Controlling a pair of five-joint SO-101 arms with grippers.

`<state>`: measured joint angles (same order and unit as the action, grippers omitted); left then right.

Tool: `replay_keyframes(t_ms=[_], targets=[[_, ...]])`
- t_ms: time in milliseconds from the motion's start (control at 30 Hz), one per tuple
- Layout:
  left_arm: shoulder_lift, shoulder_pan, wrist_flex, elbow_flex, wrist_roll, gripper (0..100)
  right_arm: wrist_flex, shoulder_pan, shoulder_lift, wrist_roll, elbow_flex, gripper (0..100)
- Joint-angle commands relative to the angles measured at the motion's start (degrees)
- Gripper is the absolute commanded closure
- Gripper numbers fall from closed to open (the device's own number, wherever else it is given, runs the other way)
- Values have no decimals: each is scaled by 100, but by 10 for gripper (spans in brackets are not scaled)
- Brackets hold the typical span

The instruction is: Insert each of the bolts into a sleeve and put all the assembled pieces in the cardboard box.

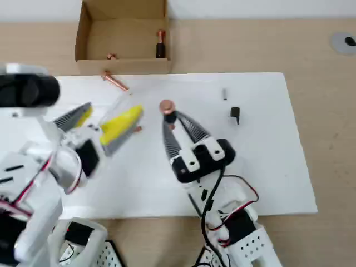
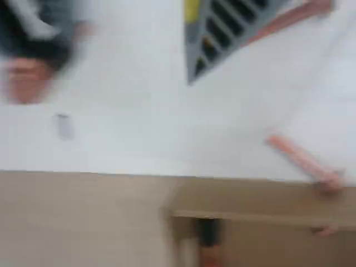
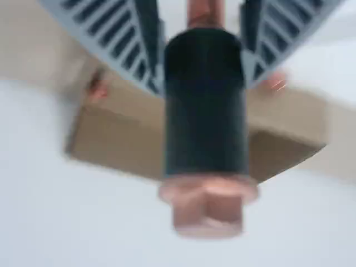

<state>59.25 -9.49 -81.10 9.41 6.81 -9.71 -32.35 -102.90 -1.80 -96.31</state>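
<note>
Loose bolt [image 1: 115, 81] on white mat [image 1: 267, 167], just near of cardboard box [image 1: 83, 33]; spare sleeve [image 1: 235, 115] to the right. Right gripper [image 1: 171, 118] clenched on sleeved bolt [image 1: 167, 107], mid-mat. Left gripper [image 1: 114, 109] spread wide. Box holds one assembled piece [image 1: 160, 44] and a bare bolt [image 1: 111, 56].

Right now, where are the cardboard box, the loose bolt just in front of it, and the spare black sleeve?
cardboard box [image 1: 122, 67], high view, front wall.
loose bolt [image 1: 115, 81], high view, middle of the shaft.
black sleeve [image 1: 235, 115], high view, its body.
</note>
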Motion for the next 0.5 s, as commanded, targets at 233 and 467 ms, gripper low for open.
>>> replay_keyframes(t_ms=[233, 467], targets=[[-57, 1398, -9, 1310, -343, 664, 308, 716, 3389, 167, 3275, 989], [-57, 1415, 35, 1538, -800, 664, 308, 813, 6756, 167, 5851, 989]])
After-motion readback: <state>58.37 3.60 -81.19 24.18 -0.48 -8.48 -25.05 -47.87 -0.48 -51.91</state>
